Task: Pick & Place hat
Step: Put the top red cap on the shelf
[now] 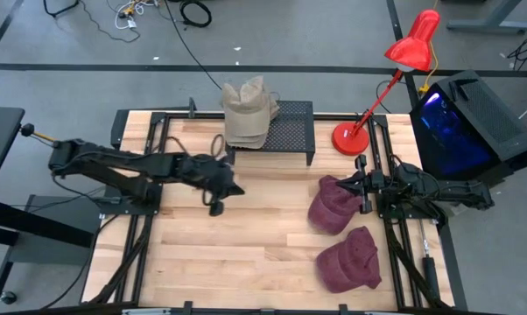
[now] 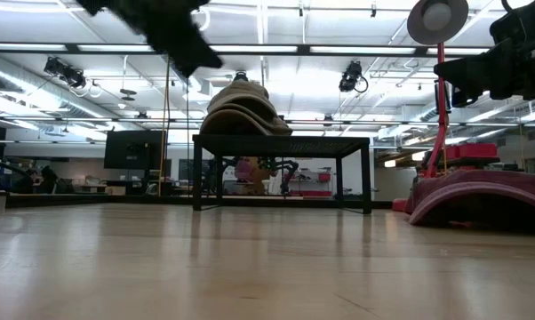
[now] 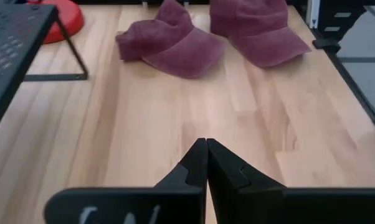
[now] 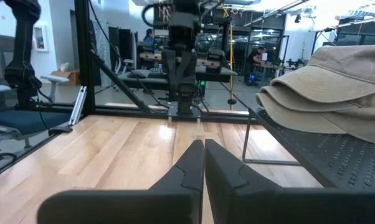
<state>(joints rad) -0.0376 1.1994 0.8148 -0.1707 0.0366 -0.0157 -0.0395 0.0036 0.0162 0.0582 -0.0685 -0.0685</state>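
Two maroon caps lie crown-up on the table's right side: one (image 1: 332,208) (image 3: 172,43) just below my right gripper, the other (image 1: 349,261) (image 3: 259,28) nearer the near edge. Several beige caps (image 1: 250,112) (image 4: 331,87) sit stacked on a black mesh stand (image 1: 290,131). My left gripper (image 1: 231,188) (image 3: 206,158) hovers shut over the table's middle, in front of the stand. My right gripper (image 1: 349,185) (image 4: 204,158) is shut too, raised above the far edge of the nearer-to-stand maroon cap (image 2: 481,191), pointing toward the left arm.
A red desk lamp (image 1: 395,79) stands with its base (image 1: 351,137) at the stand's right end. A black box with a blue glow (image 1: 465,127) sits off the table's right edge. Bare wood (image 1: 246,254) lies between the left gripper and the near edge.
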